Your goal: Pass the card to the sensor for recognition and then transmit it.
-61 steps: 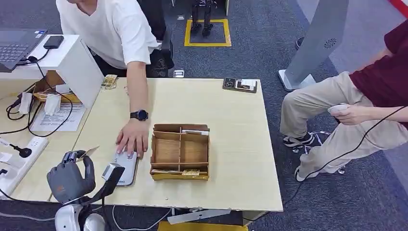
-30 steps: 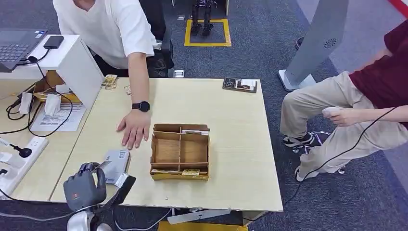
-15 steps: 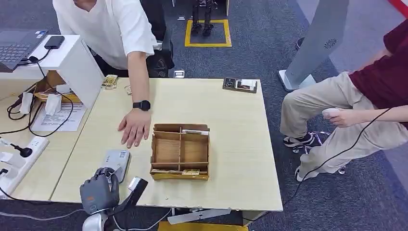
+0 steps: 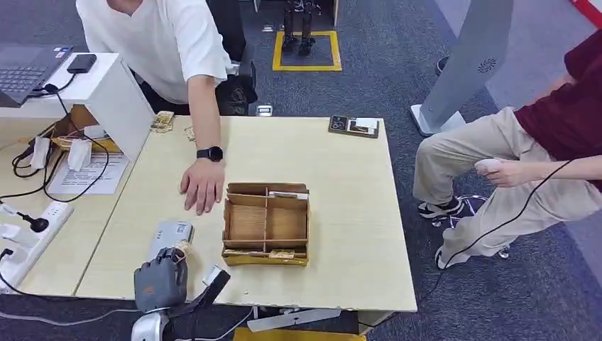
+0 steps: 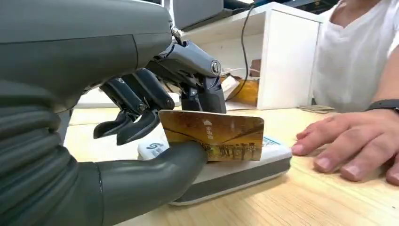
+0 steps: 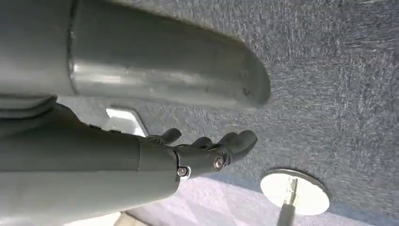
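My left hand is at the table's near edge and pinches a gold-brown card between thumb and fingers. The card stands on edge just over the near end of the sensor, a flat white and grey reader lying on the table; I cannot tell whether they touch. In the head view only a sliver of the card peeks out by my fingertips. My right hand hangs over the carpet beside a metal tube, fingers loosely extended and holding nothing.
A person's hand lies flat on the wooden table just beyond the sensor, fingers close to its far end. A partitioned wooden box stands right of the sensor. A second person sits at the right.
My left hand has carried the card rightward from the table's left edge to the sensor. The person's hand, which rested on the sensor two seconds ago, has drawn back beyond it.
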Controlling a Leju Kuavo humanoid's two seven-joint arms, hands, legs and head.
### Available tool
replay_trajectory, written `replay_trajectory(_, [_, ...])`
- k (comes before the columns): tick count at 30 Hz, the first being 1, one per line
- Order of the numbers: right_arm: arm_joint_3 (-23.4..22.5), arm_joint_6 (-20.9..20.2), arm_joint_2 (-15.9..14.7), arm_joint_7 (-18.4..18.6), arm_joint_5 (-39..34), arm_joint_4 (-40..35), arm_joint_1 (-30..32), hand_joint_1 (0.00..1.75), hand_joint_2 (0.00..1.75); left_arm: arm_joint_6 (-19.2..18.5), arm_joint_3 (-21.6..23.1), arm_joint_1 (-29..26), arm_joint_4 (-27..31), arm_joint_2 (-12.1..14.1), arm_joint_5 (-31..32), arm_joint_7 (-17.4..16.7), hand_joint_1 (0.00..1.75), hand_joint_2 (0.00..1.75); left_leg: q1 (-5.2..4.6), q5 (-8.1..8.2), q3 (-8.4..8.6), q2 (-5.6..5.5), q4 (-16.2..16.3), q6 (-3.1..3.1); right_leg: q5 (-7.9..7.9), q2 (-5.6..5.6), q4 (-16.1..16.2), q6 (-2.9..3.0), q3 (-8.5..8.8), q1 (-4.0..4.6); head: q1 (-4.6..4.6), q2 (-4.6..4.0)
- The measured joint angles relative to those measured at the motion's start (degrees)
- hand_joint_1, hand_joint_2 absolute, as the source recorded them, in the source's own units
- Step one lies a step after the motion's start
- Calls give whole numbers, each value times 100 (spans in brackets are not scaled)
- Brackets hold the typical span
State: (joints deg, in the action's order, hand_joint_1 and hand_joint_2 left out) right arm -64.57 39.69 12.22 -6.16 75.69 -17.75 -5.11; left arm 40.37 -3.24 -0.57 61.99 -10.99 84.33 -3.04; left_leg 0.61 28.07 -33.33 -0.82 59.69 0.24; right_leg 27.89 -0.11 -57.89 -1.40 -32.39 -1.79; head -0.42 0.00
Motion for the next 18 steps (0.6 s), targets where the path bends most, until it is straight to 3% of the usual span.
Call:
replay_trajectory(7, [112, 0, -11, 11, 11, 13, 13, 0, 0, 0, 151, 5, -48, 100, -72, -74, 175, 175, 0, 0, 13, -3, -1, 0, 1, -3, 0, 0, 15, 0, 2, 2])
replay_trajectory(9, [112, 0, -13, 11, 50, 13, 18, 0, 0, 4, 162, -35, 51, 100, -155, 56, 175, 175, 0, 0, 13, -2, -1, 0, 1, -3, 0, 0, 16, 0, 0, 2])
replay_trajectory(14, [109, 0, -13, 11, 118, 11, 39, 0, 0, 19, -241, -249, 750, -221, -646, 1063, 175, 175, 0, -1, 8, -5, 0, 0, 0, -4, 0, 0, 8, 0, 0, 2])
replay_trajectory(16, [103, 0, -11, 2, 181, -7, 56, 0, 0, 20, -626, -272, 1214, -420, -1365, 1809, 175, 175, 1, -1, 3, -3, 0, 0, 0, -2, 0, 0, 2, 1, 2, 0])
replay_trajectory(18, [88, 0, -11, -2, 243, -33, 75, 0, 0, 20, -980, -276, 1664, -540, -2146, 2276, 175, 175, 1, -1, 4, -1, 1, 0, 0, 3, 0, 1, -4, 1, 7, 2])
